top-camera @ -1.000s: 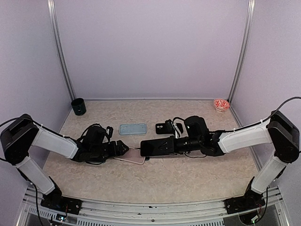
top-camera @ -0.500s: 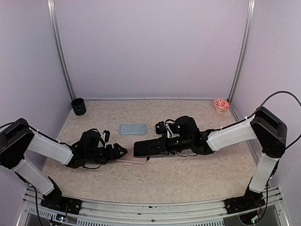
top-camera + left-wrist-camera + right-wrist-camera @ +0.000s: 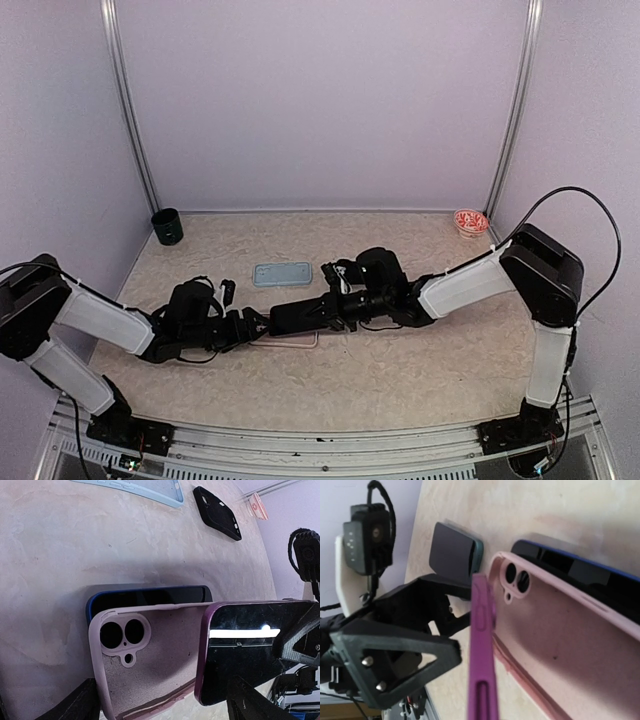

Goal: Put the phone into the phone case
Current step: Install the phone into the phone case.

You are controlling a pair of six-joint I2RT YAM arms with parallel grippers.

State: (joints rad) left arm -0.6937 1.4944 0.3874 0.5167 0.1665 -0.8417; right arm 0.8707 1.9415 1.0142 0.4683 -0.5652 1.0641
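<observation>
The phone case (image 3: 150, 665) is pale pink and lies open side up on the table, camera cutout to the left; in the top view the phone case (image 3: 292, 341) sits between the two arms. My right gripper (image 3: 336, 309) is shut on the phone (image 3: 300, 317), purple-edged with a black screen. The phone (image 3: 250, 650) hangs tilted over the case's right half, and the right wrist view shows the phone (image 3: 482, 650) edge on. My left gripper (image 3: 256, 325) stands open, and in its own view the left gripper (image 3: 161, 700) straddles the case's near edge.
A dark blue phone-shaped slab (image 3: 145, 596) lies partly under the pink case. A light blue case (image 3: 282, 273) and a black case (image 3: 217, 512) lie behind. A black cup (image 3: 167, 226) stands far left, a red-and-white bowl (image 3: 470, 221) far right.
My right arm has carried the phone leftward until it hangs over the pink case. The left arm has drawn back a little toward the near left, still open.
</observation>
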